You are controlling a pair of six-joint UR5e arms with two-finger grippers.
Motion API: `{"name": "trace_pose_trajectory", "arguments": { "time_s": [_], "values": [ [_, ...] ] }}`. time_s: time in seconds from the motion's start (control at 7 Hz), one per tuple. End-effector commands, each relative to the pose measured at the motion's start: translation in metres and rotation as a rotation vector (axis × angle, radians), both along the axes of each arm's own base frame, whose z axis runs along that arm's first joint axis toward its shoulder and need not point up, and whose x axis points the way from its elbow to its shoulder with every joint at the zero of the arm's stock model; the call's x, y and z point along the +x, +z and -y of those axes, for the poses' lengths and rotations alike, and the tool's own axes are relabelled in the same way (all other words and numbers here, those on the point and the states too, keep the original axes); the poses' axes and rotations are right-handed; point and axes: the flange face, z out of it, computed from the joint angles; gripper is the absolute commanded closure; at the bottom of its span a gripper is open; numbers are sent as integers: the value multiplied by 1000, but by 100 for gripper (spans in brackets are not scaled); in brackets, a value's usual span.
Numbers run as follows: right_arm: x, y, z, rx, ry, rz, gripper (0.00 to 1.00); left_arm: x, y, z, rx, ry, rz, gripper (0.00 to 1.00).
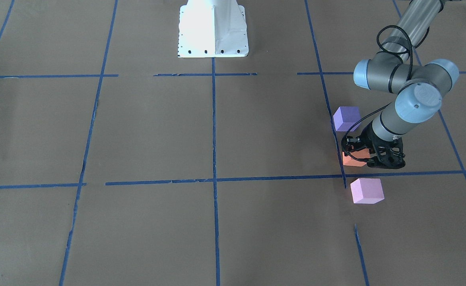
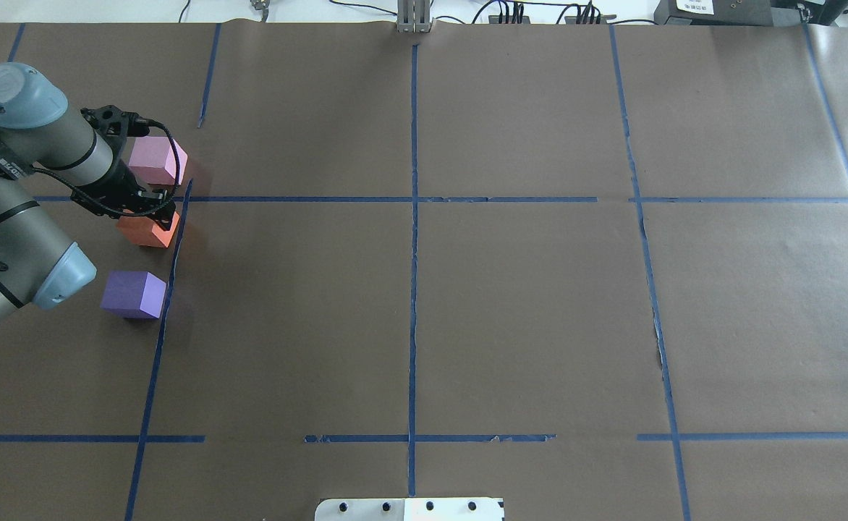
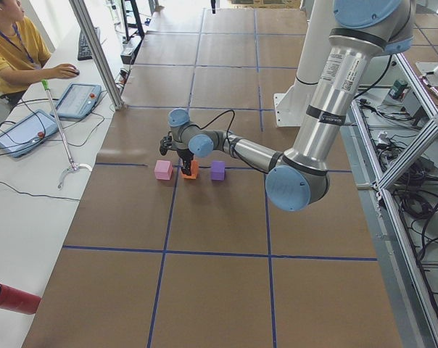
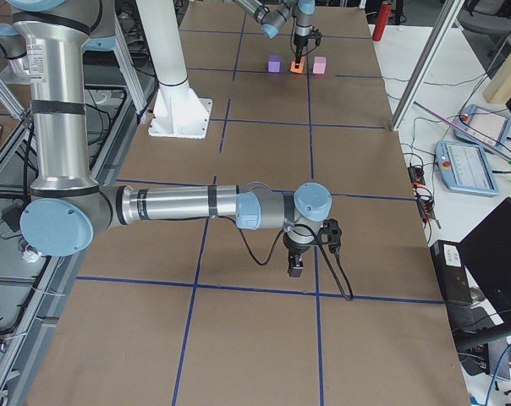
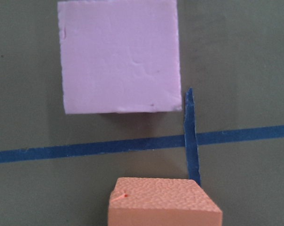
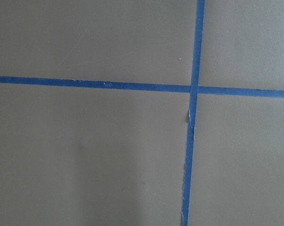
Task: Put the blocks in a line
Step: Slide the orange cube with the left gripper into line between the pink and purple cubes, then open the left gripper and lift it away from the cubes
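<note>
Orange (image 5: 163,200), frame bottom, sits between pink (image 5: 118,56) and purple (image 1: 346,118): line looks made. I can't tell if left claw (image 1: 359,154) grips it, nor right claw's state.

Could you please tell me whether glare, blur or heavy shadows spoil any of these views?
Exterior front-facing: the white robot base is blown out by glare. Left wrist-mounted: sharp, the pink block casting only a thin shadow. Overhead exterior: evenly lit, a faint orange tint on the paper beside the orange block.
</note>
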Motion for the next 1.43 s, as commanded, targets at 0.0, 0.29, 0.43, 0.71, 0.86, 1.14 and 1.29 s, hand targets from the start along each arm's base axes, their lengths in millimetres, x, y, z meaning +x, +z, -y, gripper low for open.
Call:
{"name": "trace_pose_trajectory", "arguments": {
  "time_s": [0.0, 0.29, 0.43, 0.71, 0.86, 1.14, 1.29],
  "values": [
    [0, 0, 0, 0, 0, 0, 0, -15, -3, 8, 0, -23, -7, 0],
    [0, 0, 0, 0, 0, 0, 0, -94, -15, 39, 53, -68, -40, 0],
    [0, -1, 0, 2, 0, 0, 0, -151, 5, 50, 116, -26, 6, 0],
    [0, 0, 0, 0, 0, 0, 0, -269, 56, 54, 217, 103, 96, 0],
    [0, 0, 0, 0, 0, 0, 0, -315, 89, 37, 248, 139, 117, 0],
    [0, 0, 0, 0, 0, 0, 0, -401, 158, -9, 269, 181, 139, 0],
    [0, 0, 0, 0, 0, 0, 0, -425, 173, -26, 235, 137, 142, 0]
  ]
}}
